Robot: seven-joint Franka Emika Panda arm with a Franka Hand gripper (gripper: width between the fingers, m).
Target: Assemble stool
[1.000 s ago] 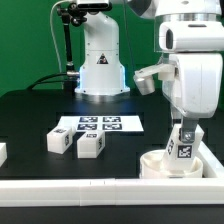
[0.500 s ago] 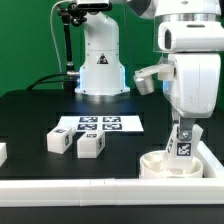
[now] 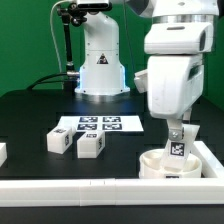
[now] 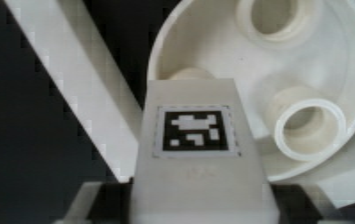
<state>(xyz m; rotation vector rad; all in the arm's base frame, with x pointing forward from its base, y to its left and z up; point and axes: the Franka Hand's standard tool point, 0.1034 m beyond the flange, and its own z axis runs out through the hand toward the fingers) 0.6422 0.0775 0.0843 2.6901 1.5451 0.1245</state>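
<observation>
- Exterior view: the white two-finger robot gripper has its jaws pinching a small blocky white plastic leg bearing a black-and-white tag. The leg hangs tilted, its lower end towards the left, just under the jaws. Its lower end is at the short round white plastic seat directly below. Whether they touch, I cannot tell.
- Pressing down off-target could jam the leg on the seat's face. It could also shove the seat into the long white border rail just beside it.
- Two spare white blocky legs lie well apart from the jaws, out of harm's way.
- Wrist view: the leg fills the gap between the jaws, with the seat beyond its tip. A round raised socket sits just beside the leg, apparently not centred under it.
- Misalignment could tilt the leg further, or make it slip in the grip.
</observation>
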